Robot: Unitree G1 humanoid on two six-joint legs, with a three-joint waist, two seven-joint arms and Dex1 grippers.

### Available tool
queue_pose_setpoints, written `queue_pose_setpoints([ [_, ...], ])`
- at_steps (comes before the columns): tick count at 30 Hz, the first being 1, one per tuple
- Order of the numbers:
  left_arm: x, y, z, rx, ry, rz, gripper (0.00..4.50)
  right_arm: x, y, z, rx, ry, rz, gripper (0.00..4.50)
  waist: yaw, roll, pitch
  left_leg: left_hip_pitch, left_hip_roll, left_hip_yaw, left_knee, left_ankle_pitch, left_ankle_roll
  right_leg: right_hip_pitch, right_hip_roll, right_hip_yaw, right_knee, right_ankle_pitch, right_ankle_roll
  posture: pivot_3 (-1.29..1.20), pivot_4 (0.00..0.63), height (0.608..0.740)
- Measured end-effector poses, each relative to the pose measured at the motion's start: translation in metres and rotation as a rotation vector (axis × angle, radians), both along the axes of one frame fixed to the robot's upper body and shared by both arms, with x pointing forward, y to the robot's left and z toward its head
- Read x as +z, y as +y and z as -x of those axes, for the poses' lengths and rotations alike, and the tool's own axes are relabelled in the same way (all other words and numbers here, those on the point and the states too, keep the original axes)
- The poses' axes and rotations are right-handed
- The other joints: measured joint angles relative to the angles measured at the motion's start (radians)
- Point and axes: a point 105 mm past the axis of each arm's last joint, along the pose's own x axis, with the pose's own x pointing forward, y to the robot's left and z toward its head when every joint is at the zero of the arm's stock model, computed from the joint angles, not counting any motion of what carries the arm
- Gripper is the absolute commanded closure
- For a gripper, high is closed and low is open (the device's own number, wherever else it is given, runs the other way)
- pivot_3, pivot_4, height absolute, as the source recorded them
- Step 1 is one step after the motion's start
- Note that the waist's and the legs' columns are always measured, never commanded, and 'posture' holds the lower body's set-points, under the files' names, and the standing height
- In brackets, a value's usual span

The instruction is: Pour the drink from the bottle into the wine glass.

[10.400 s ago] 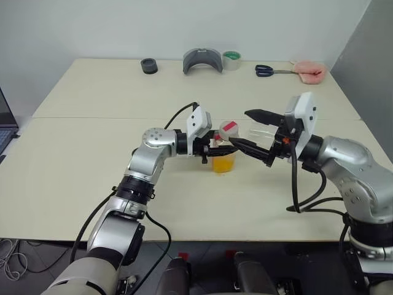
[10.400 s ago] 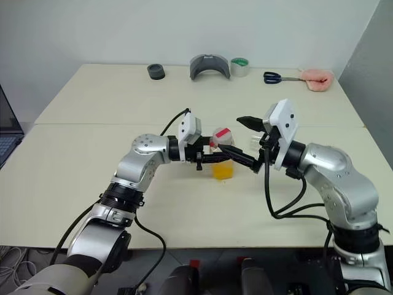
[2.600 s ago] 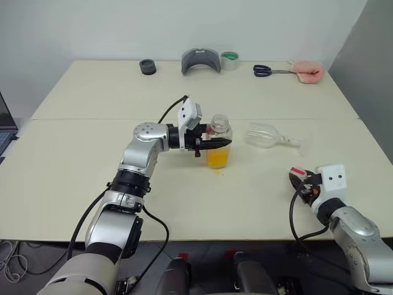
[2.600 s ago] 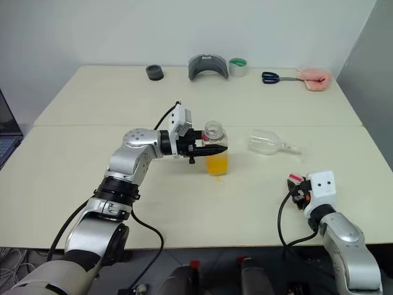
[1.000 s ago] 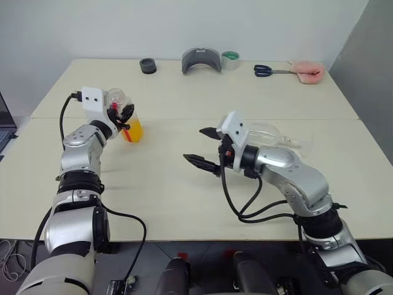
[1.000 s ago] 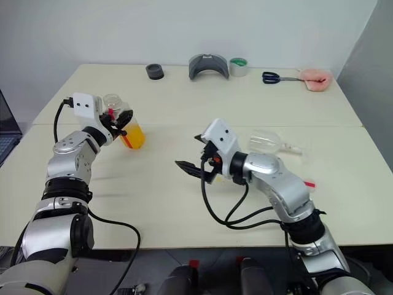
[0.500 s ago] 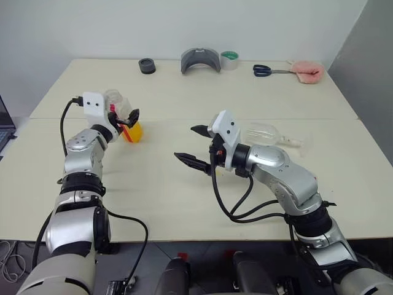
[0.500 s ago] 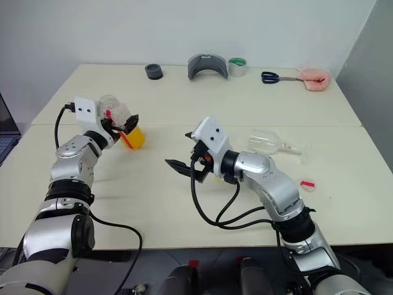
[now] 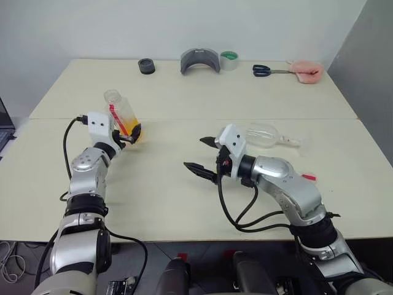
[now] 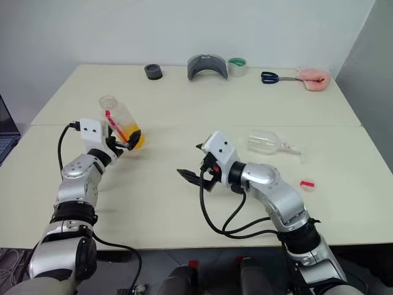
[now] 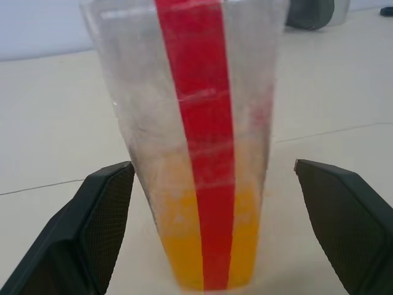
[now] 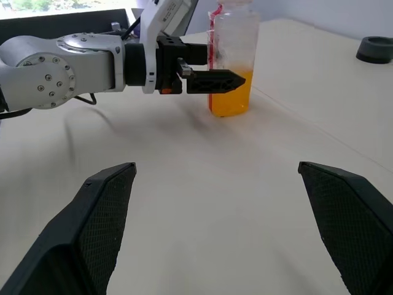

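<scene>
1. Since its two fingers stand wide apart on either side of the bottle (image 9: 122, 117) without pressing it, the left hand (image 9: 127, 136) holds nothing; the left wrist view shows clear gaps between both fingers and the bottle's walls.
2. That bottle stands uncapped at the far left of the counter (image 9: 184, 203), with the drink (image 9: 131, 131) filling only its lower part and a red stripe running up its side.
3. Over the middle of the counter hangs the right hand (image 9: 202, 155), its fingers spread wide and empty, pointing toward the left.
4. Just right of that hand, the wine glass (image 9: 267, 136) lies on its side, bowl toward the left, stem and foot toward the right; it looks empty.
5. A small red cap (image 10: 307, 183) lies on the counter near the right edge, well apart from the bottle.
6. Along the far edge sit a black ring (image 9: 147, 66), a grey curved piece (image 9: 202, 60), a tape roll (image 9: 229, 59), scissors (image 9: 268, 70) and a pink object (image 9: 307, 70), none in the way.
7. My judgement: pouring has not begun, and this is a set-up step.
8. Next, the glass needs standing upright on its foot, and the bottle must be gripped again and brought close, since the two are well apart.
</scene>
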Motion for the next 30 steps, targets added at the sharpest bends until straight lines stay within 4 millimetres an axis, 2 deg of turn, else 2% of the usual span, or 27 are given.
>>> queue_pose_setpoints([
  [4,-0.018,-0.003,0.021,-0.01,0.031,-0.022,0.03,-0.013,-0.017,0.003,-0.06,-0.007,0.035,0.0,-0.001,0.0,0.0,0.0,0.0,0.0,0.0,0.0,0.0,0.0,0.0,0.0,0.0,0.0,0.0,0.0,0.15,0.74],
  [8,-0.016,-0.005,0.043,-0.012,0.026,-0.034,0.03,-0.007,-0.031,0.007,-0.129,-0.03,0.006,0.0,-0.001,0.0,0.0,0.0,0.002,-0.001,0.0,0.0,0.0,0.0,0.0,0.001,0.0,0.0,0.0,0.0,0.15,0.74],
  [11,-0.022,-0.014,0.069,-0.049,0.055,-0.038,0.03,-0.008,-0.052,0.013,-0.224,-0.03,0.006,0.0,0.002,0.0,0.0,0.0,0.003,-0.001,0.0,0.0,0.0,0.001,-0.002,0.001,0.0,0.0,0.0,0.0,0.15,0.74],
  [13,-0.029,-0.03,0.085,-0.111,0.086,-0.024,0.03,-0.014,-0.07,0.015,-0.318,-0.014,0.02,0.0,0.008,0.0,0.0,0.001,0.003,-0.001,0.0,0.0,0.0,0.002,-0.003,0.001,-0.001,0.0,0.0,0.0,0.15,0.74],
  [16,-0.032,-0.07,0.096,-0.287,0.115,-0.017,0.03,-0.021,-0.098,0.012,-0.454,-0.022,0.113,0.0,0.022,0.0,0.0,0.001,0.001,0.001,0.0,0.0,0.0,0.004,-0.002,0.0,-0.001,0.0,0.001,0.0,0.15,0.74],
  [20,-0.016,-0.127,0.102,-0.595,0.103,-0.043,0.03,-0.02,-0.135,0.0,-0.609,-0.077,0.299,0.0,0.025,0.0,0.0,0.001,0.0,0.002,0.0,0.0,0.0,0.004,0.001,0.0,-0.002,0.0,0.001,0.0,0.15,0.74],
  [24,0.0,-0.156,0.108,-0.829,0.098,-0.097,0.03,-0.011,-0.149,-0.017,-0.68,-0.201,0.464,0.0,0.005,0.0,0.0,0.004,0.001,0.004,-0.002,0.0,0.0,0.004,0.003,0.001,-0.001,-0.001,0.0,0.0,0.15,0.74],
  [26,0.004,-0.167,0.111,-0.928,0.103,-0.131,0.03,-0.013,-0.159,-0.028,-0.699,-0.273,0.625,0.0,0.004,0.001,0.0,0.004,0.001,0.004,-0.002,0.0,0.0,0.004,0.003,0.001,-0.001,-0.001,0.0,0.0,0.15,0.74],
  [30,0.011,-0.174,0.107,-1.01,0.096,-0.159,0.03,-0.01,-0.169,-0.041,-0.727,-0.363,0.771,0.0,0.004,0.001,0.0,0.003,0.001,0.004,-0.002,0.0,0.0,0.004,0.002,0.001,-0.002,-0.001,0.0,0.0,0.15,0.74],
])
